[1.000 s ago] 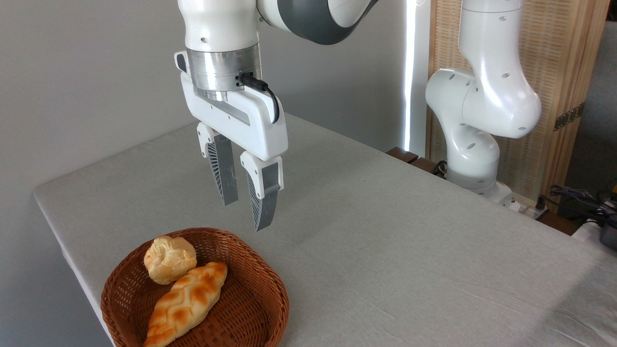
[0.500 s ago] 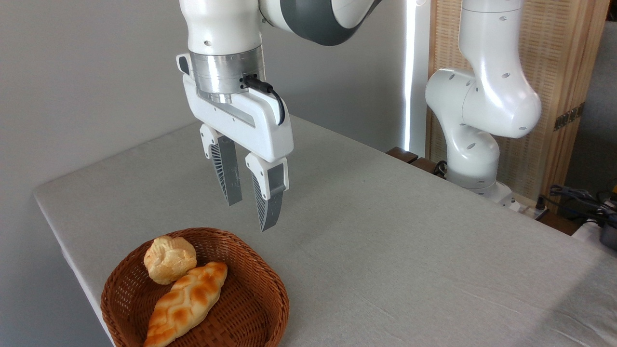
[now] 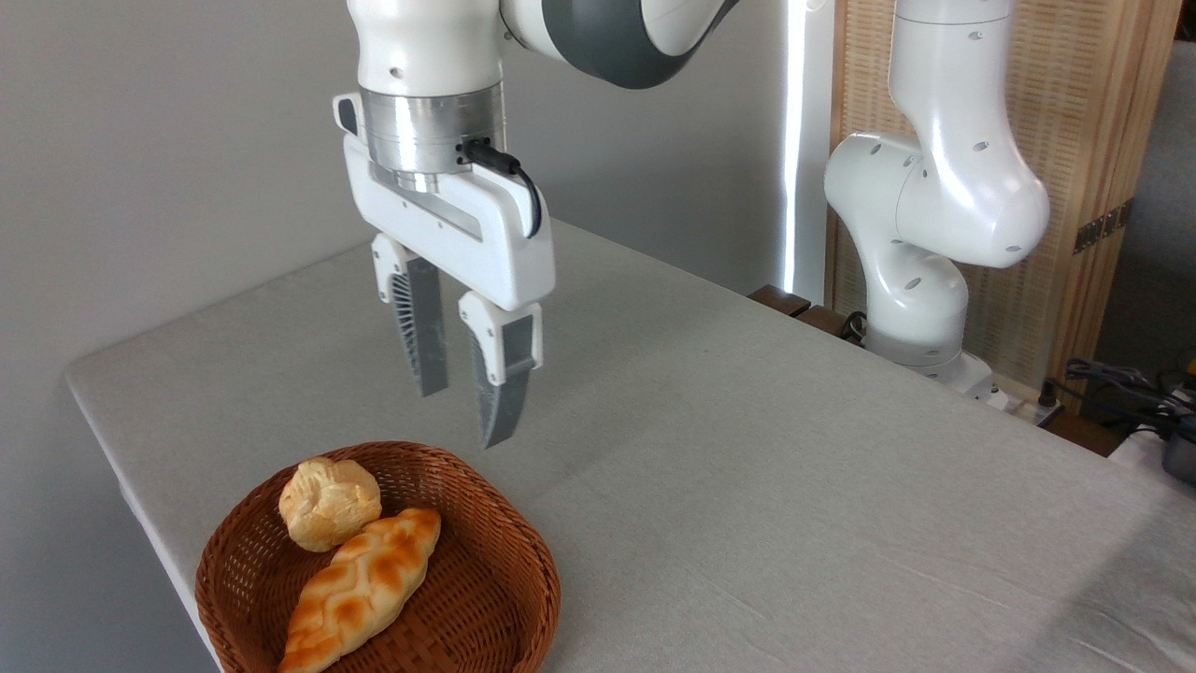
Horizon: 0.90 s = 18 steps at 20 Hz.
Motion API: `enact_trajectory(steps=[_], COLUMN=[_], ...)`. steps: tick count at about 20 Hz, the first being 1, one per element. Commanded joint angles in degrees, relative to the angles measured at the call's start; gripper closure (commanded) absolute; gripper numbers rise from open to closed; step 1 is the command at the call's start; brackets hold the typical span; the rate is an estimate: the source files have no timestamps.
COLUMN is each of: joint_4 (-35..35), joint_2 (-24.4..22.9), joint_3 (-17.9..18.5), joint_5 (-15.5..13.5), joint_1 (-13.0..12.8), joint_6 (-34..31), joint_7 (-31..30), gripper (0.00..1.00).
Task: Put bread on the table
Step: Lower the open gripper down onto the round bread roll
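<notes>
The bread (image 3: 329, 503) sits at the back left of the basket (image 3: 486, 598), touching the braided loaf (image 3: 360, 589) just in front of it. Up and to the right the hand (image 3: 462, 411) hangs empty, fingers fully apart. To my eye it should come left, stay spread wide, drop straight over the bun and close softly, clear of the loaf and rim. I count one bun, one loaf, one basket, one hand, one grey surface (image 3: 747, 449).

1. One wicker basket (image 3: 486, 598).
2. Two baked items in it: one round bread (image 3: 329, 503) and one braided loaf (image 3: 360, 589).
3. One table (image 3: 747, 449).
4. One robot arm with one gripper (image 3: 464, 416).
</notes>
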Motion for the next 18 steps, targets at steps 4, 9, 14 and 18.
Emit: enact_trajectory(steps=[4, 9, 14, 18], joint_4=[0.0, 0.0, 0.1, 0.0], joint_2=[2.7, 5.5, 8.8, 11.1], joint_3=[-0.3, -0.3, -1.1, -2.7], joint_5=[-5.2, -5.4, -5.3, -5.2], joint_1=[-1.9, -5.2, -6.9, -7.0], joint_6=[10.6, 16.3, 19.8, 19.9], joint_7=[-0.5, -0.5, -0.5, -0.2], gripper=[0.00, 0.00, 0.00, 0.00])
